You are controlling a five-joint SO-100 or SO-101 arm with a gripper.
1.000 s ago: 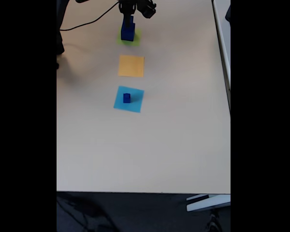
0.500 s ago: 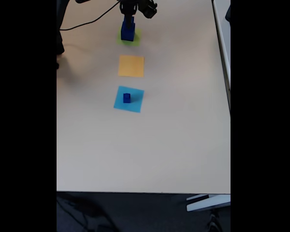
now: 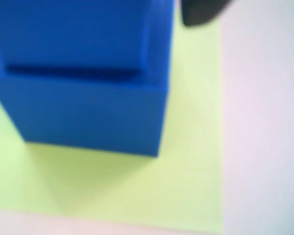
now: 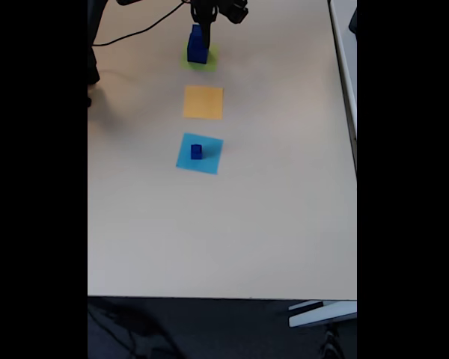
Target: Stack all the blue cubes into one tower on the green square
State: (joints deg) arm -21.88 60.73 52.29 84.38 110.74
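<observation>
Two blue cubes (image 4: 197, 45) sit stacked on the green square (image 4: 212, 56), the claw (image 4: 206, 16) above looks let go, and the little cube (image 4: 197, 152) goes next.

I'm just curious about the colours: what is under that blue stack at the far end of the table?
The stack of blue cubes stands on the green square. The wrist view shows green paper around the bottom cube; the part beneath the cube is covered.
</observation>
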